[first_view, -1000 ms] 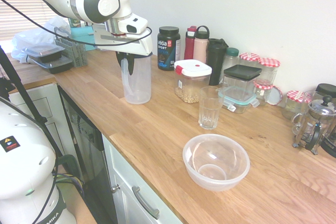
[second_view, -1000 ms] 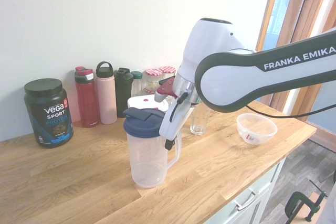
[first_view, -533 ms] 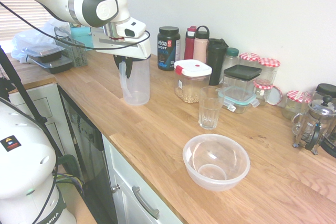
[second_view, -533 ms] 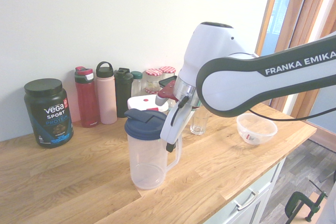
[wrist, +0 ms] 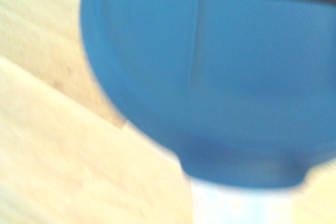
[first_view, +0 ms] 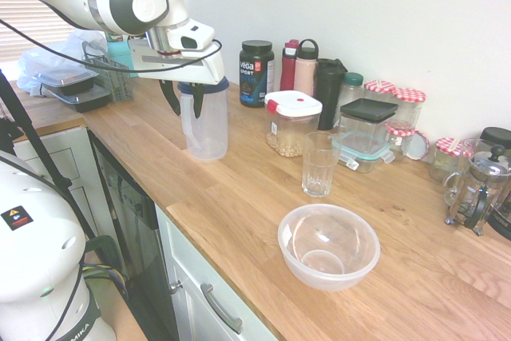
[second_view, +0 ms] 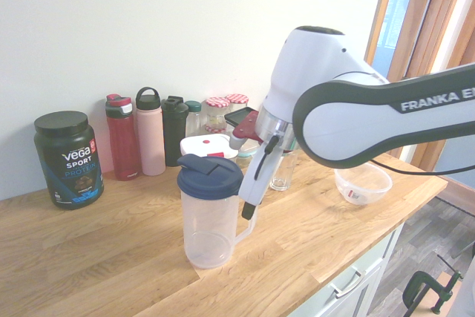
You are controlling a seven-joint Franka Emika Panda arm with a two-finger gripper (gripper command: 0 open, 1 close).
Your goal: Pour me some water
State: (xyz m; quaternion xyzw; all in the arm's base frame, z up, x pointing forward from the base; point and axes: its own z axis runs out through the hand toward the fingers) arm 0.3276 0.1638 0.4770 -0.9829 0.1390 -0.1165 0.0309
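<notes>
Our end effector (second_view: 250, 202), a second earlier clamped on the pitcher's handle, had let go, its fingers standing wide open beside that handle. The pitcher (first_view: 204, 121) stood upright near the tabletop's (first_view: 239, 197) front edge, seemingly empty, suggesting pouring was finished. The glass (first_view: 319, 164) stood well apart, bare wood between them.

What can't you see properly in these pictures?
- Water level in the jug: its clear wall shows no sure water line in either exterior view.
- Jug handle: partly behind the gripper in the second exterior view.
- Jug lid: a blue blur in the wrist view, too close to focus.
- Glass: full or empty is too faint to tell; the arm hides part of it in the second exterior view.
</notes>
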